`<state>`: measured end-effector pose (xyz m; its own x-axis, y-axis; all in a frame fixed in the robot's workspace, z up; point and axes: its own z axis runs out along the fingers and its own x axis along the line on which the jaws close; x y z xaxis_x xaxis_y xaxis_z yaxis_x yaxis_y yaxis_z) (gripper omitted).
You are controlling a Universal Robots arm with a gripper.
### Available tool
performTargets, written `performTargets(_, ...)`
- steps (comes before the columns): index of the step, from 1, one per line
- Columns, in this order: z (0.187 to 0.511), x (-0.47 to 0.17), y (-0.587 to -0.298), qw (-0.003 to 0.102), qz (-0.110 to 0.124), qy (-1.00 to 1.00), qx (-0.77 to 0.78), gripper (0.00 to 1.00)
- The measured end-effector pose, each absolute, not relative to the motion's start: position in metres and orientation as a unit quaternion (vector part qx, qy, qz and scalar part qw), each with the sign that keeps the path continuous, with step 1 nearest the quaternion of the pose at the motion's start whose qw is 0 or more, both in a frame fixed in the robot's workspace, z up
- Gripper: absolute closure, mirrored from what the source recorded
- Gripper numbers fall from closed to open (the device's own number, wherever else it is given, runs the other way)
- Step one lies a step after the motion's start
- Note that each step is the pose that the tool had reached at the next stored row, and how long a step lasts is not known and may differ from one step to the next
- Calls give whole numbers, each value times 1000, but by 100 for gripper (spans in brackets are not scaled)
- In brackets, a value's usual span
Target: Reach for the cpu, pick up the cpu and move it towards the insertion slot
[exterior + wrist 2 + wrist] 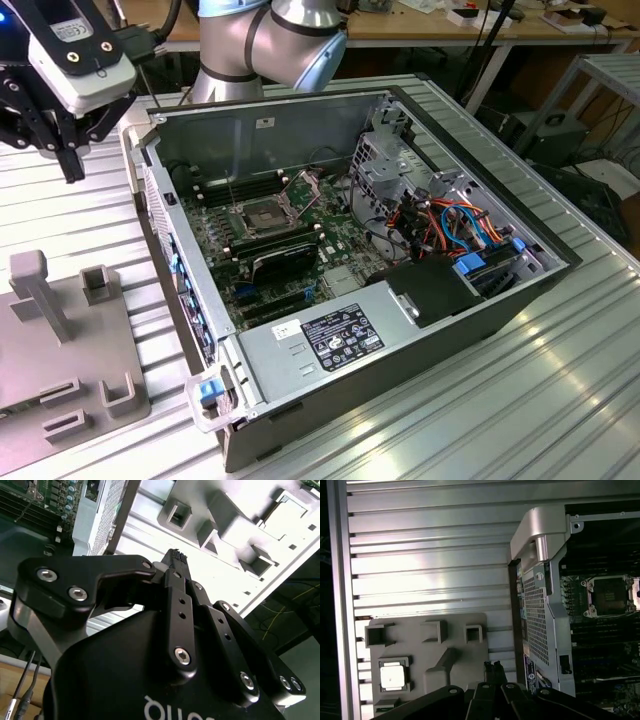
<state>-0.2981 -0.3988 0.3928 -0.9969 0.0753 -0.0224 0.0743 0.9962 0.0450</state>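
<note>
While hovering with black gripper (495, 670) pinched shut, empty, looks aimed at small silver-beige square cpu (393, 675) nested flat in grey plastic holder (417, 655) for grabbing.

No readable text; label (340, 338) on power supply (272, 352) illegible.

You're clearly in a robotics lab or workshop: opened-up computer case (270, 130) sitting on a ribbed aluminium table (520, 400), robot arm (270, 40) mounted right behind the case, cluttered wooden benches (420, 28) further back.
</note>
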Motion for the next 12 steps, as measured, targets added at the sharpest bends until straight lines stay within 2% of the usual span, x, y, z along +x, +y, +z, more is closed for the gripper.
performTargets(12, 393, -316, -399, 12, 22, 999, 37, 89)
